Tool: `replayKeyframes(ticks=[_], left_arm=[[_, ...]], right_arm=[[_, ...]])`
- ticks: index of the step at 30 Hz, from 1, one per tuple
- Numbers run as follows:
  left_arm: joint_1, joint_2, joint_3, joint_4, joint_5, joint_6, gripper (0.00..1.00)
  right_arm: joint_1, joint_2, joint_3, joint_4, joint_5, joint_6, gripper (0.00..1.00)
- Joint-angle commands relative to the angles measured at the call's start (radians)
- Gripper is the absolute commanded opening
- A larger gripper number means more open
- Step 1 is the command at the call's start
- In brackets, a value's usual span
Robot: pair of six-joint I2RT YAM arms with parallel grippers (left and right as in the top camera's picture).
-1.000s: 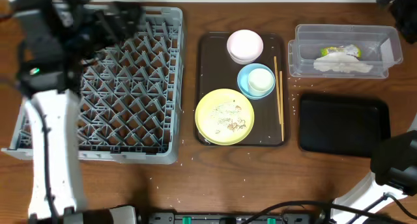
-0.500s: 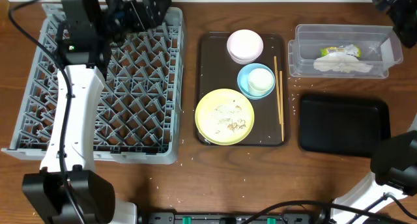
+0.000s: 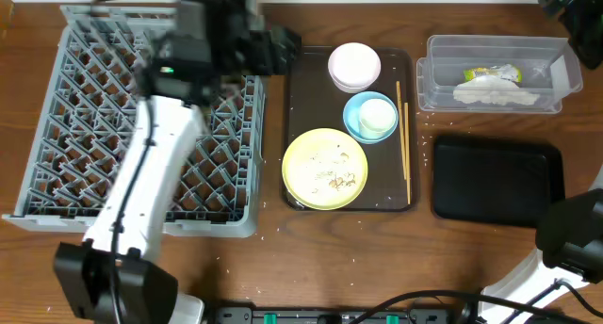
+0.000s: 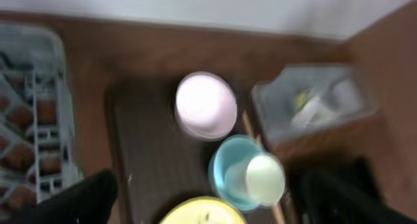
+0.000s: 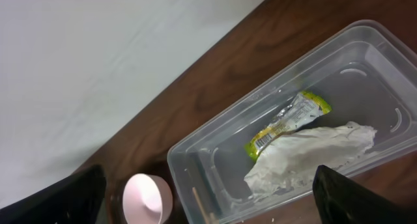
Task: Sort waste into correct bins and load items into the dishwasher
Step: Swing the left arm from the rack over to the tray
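Note:
A pale pink bowl (image 3: pixel 354 66), a light blue bowl (image 3: pixel 358 124) holding a small white cup (image 3: pixel 378 117), a yellow plate (image 3: pixel 325 169) with food crumbs (image 3: pixel 337 179) and chopsticks (image 3: pixel 403 140) lie on the brown tray. The clear tub (image 3: pixel 429 74) holds the yellow-green wrapper (image 3: pixel 490 74) and white napkin (image 3: pixel 495 95). The black tray (image 3: pixel 497 180) is bare. My left gripper (image 3: pixel 283 49) is open and empty above the grey rack's (image 3: pixel 141 126) back right corner; its view shows the pink bowl (image 4: pixel 205 105), the blue bowl (image 4: pixel 228 178) and the cup (image 4: pixel 264 178). My right gripper (image 3: pixel 568 6) is open and empty beyond the tub (image 5: pixel 202 159).
The dark brown serving tray (image 3: pixel 306 89) sits between the rack and the bins. A few crumbs (image 3: pixel 424 126) lie on the wood beside the tub. The right wrist view shows the wrapper (image 5: pixel 287 123), the napkin (image 5: pixel 306 155) and the pink bowl (image 5: pixel 147 198).
My left arm has swung right across the back of the rack, from its left side to its right corner by the brown tray. The right arm and all objects have not moved.

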Motion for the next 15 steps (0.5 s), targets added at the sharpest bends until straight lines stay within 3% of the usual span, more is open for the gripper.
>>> replayKeyframes(ticks=[1, 13, 15], left_arm=[[-0.079, 0.000, 0.015, -0.004, -0.159, 0.054, 0.94], [-0.253, 0.042, 0.010, 0.117, -0.172, 0.025, 0.94], [-0.269, 0.077, 0.012, 0.105, -0.221, -0.051, 0.94]], right_arm=[[-0.008, -0.018, 0.002, -0.004, 0.006, 0.006, 0.99], [-0.008, -0.018, 0.002, -0.004, 0.006, 0.006, 0.99], [-0.008, -0.018, 0.002, -0.004, 0.006, 0.006, 0.99]])
